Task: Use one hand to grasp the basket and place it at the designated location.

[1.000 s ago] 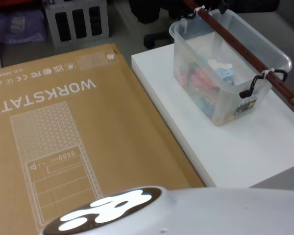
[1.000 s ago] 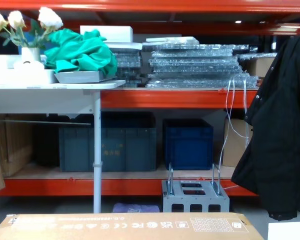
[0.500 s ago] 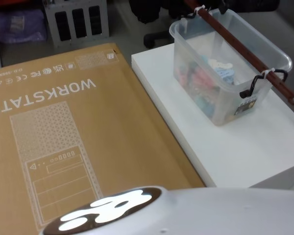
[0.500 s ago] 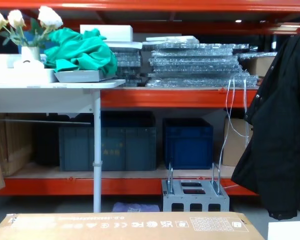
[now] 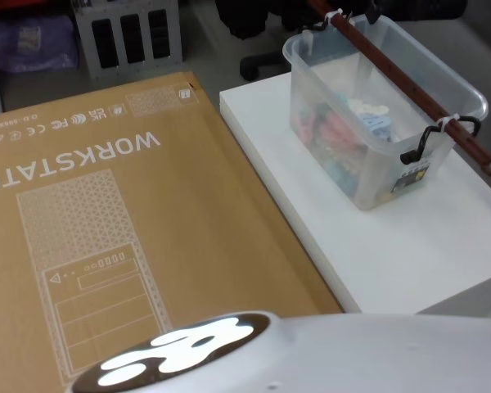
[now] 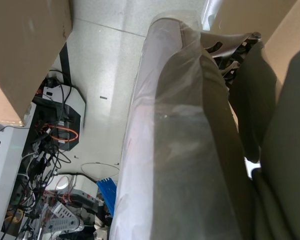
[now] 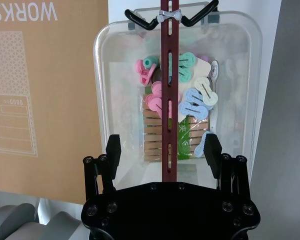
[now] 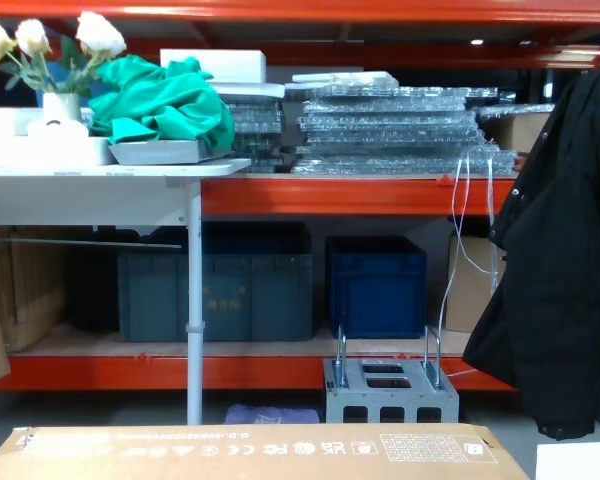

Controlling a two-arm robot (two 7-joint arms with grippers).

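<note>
Basket [image 7: 177, 90] ahead of right tool [image 7: 162, 150], fingers spread, short of its red bar [image 7: 169, 100].

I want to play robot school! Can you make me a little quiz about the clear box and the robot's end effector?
1. True or false: the basket stands on the white table.
2. What runs across the basket's top? A) a dark red bar B) a blue rope C) a lid
3. Fill in: the right end effector hangs beside the basket with its fingers ____.

Key: 1 true; 2 A; 3 open, both short of the bar, not touching it.
</note>
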